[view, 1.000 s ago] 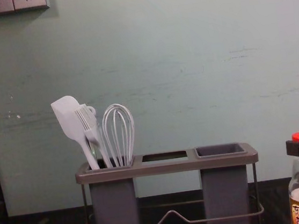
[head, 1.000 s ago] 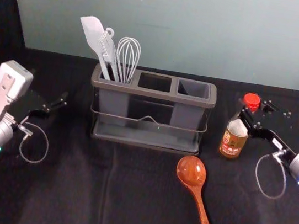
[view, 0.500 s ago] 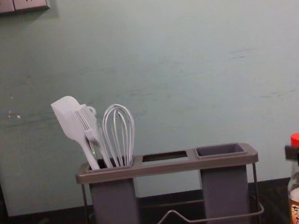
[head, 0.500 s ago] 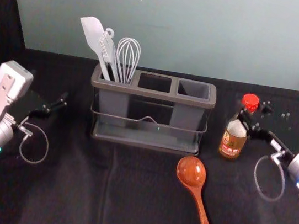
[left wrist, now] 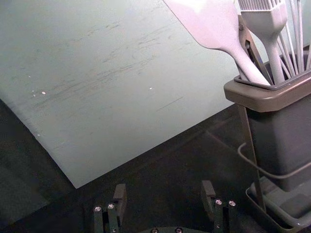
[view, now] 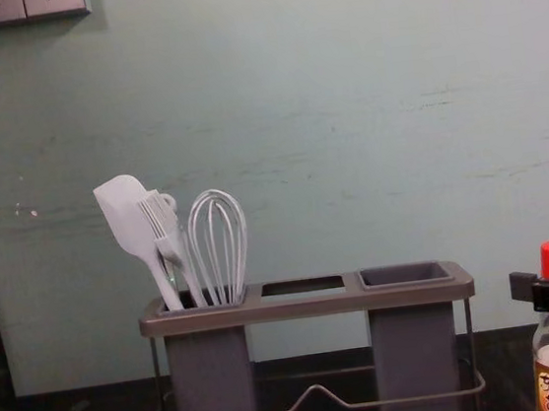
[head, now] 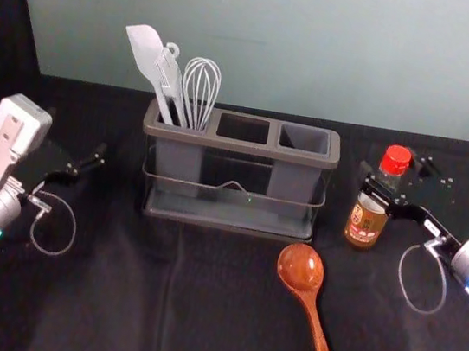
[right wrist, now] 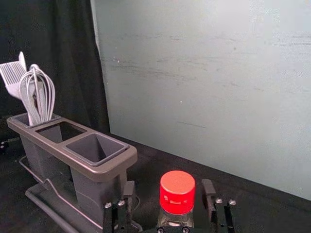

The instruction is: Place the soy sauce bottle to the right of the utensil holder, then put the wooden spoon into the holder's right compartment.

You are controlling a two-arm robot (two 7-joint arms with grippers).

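In the head view my right gripper [head: 393, 165] stands open around the neck of the upright soy sauce bottle [head: 366, 223], just right of the utensil holder [head: 238, 146]. The right wrist view has the red cap [right wrist: 177, 189] between the spread fingertips of my right gripper [right wrist: 168, 188], a gap on each side. Nothing stands in the holder's right compartment [right wrist: 96, 148]. The wooden spoon [head: 301, 269] lies in front of the holder, bowl toward it. My left gripper [head: 77, 136] is parked left of the holder; the left wrist view confirms the left gripper [left wrist: 164, 190] open and holding nothing.
A white spatula [view: 125, 215], a brush [view: 162, 223] and a whisk [view: 218, 242] stand in the holder's left compartment. The wall [view: 282, 95] rises behind the dark-covered table [head: 112, 298].
My right gripper has opened: one finger now stands off to the left of the bottle's neck, where it was against it before. The bottle has barely shifted. The left arm is still.
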